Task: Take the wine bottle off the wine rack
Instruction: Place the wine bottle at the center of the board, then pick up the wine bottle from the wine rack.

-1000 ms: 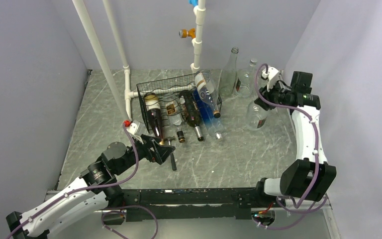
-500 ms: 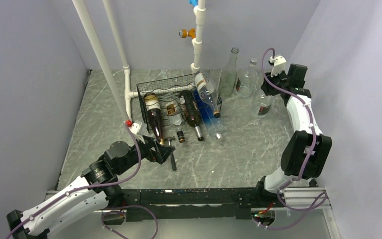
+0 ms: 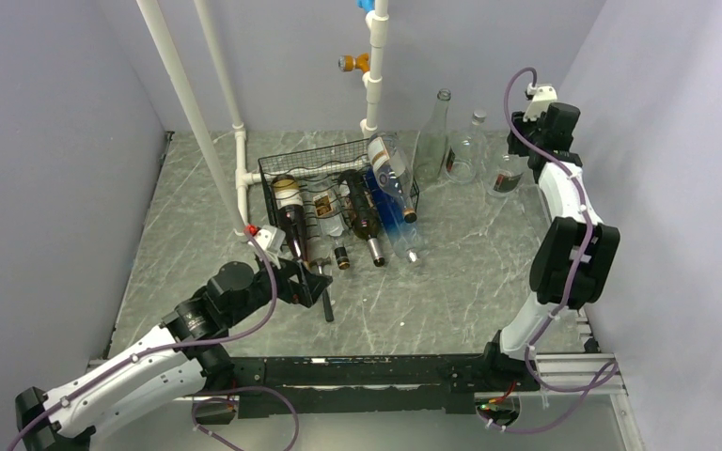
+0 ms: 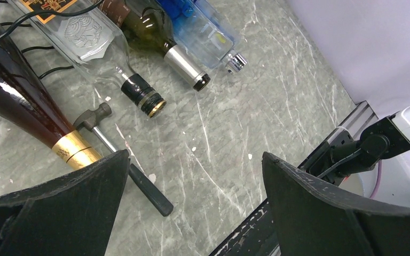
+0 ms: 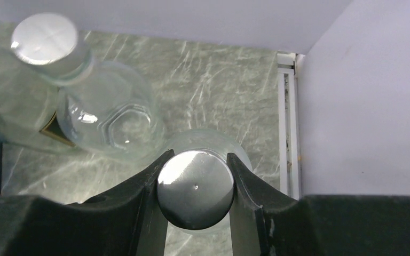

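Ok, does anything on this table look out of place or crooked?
Yes. A hammer lies on the table just in front of the wine rack, beside the neck of the dark bottle: a strange thing among bottles. Also, one clear bottle seems propped higher, over the rack's right rim.

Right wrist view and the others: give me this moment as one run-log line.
right hand shut on clear bottle by its silver cap | left hand open before gold-foiled dark bottle | wine rack loaded
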